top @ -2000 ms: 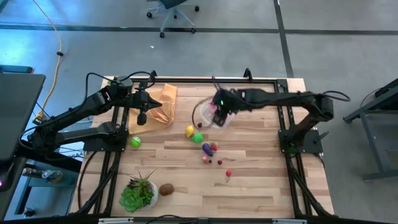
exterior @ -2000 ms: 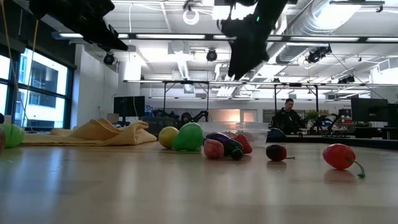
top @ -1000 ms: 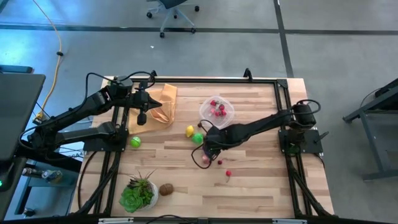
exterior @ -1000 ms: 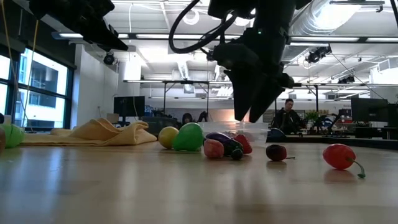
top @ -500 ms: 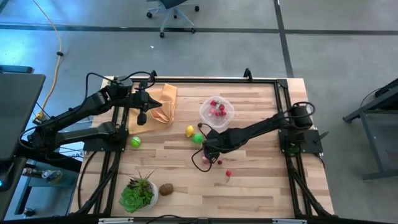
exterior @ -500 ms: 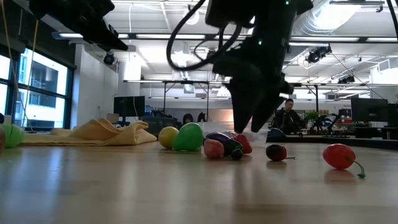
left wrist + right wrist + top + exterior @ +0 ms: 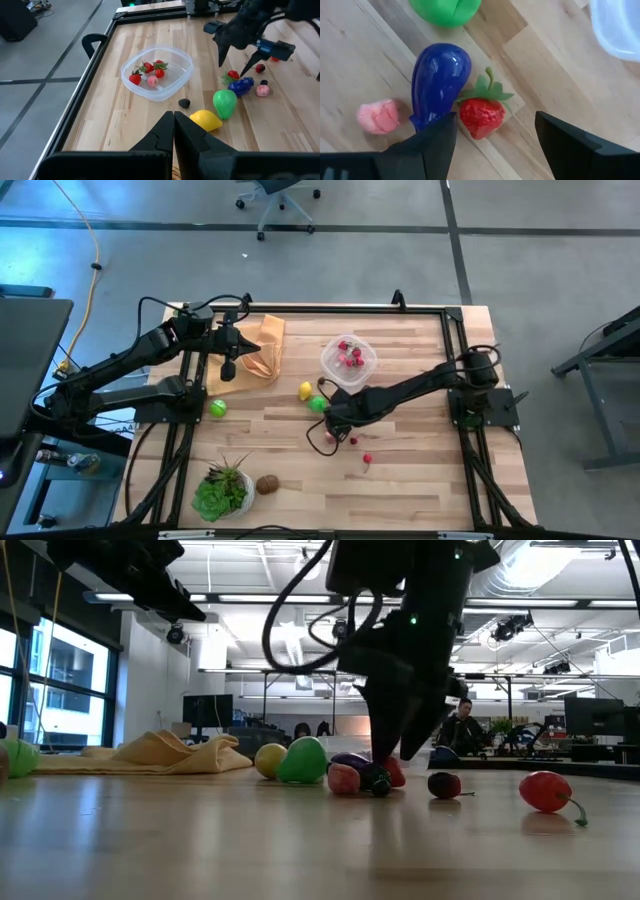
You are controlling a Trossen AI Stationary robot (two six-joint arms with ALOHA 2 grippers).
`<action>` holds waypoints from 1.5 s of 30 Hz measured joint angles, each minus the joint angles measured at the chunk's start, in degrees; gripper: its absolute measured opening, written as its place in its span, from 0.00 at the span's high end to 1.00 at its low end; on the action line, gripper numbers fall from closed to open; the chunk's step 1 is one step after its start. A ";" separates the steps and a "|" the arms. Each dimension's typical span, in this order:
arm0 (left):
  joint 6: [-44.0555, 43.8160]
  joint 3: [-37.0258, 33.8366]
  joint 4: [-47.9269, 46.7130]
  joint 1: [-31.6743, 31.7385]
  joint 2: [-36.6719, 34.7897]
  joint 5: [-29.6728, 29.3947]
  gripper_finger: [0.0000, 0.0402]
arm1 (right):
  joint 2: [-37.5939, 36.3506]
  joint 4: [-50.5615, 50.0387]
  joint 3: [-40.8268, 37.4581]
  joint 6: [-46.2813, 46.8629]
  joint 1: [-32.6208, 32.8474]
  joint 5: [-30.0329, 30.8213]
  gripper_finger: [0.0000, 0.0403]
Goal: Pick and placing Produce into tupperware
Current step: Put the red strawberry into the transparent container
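Produce lies mostly in a cluster mid-bench: a small red toy strawberry with green leaves touches a glossy blue-purple toy eggplant, with a pale pink lumpy piece just beside the eggplant and a green rounded fruit near its other end. A yellow lemon-shaped fruit sits just beside the green one. A small dark piece lies between the lemon and the tub. Two small red pieces lie apart from the cluster toward the bench's front, one with a stem. A green ball rests near the left side, a brown piece next to a leafy green plant in a white pot.

Clear plastic tub with rounded corners stands behind the cluster, well apart from it, holding several red strawberry pieces and a pink one.

Right gripper is low over the cluster, jaws apart, straddling the strawberry with a finger on each side, not clamped on it.

Left gripper hangs above the tan-orange cloth at the bench's back left, jaws together, holding nothing.

Light wooden plank bench carries everything. In the low view a person sits far back in the room.
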 joint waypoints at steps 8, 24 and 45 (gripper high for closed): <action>0.01 0.02 0.00 0.02 0.02 -0.01 0.99 | 1.36 2.04 0.00 -0.34 0.00 0.15 0.36; 0.02 0.02 0.02 0.00 0.02 0.00 0.99 | 3.31 3.52 -0.02 -0.01 0.02 -0.59 0.41; 0.01 0.02 0.02 0.02 0.02 -0.02 0.99 | 3.31 3.00 -0.02 2.20 -0.39 -1.55 0.69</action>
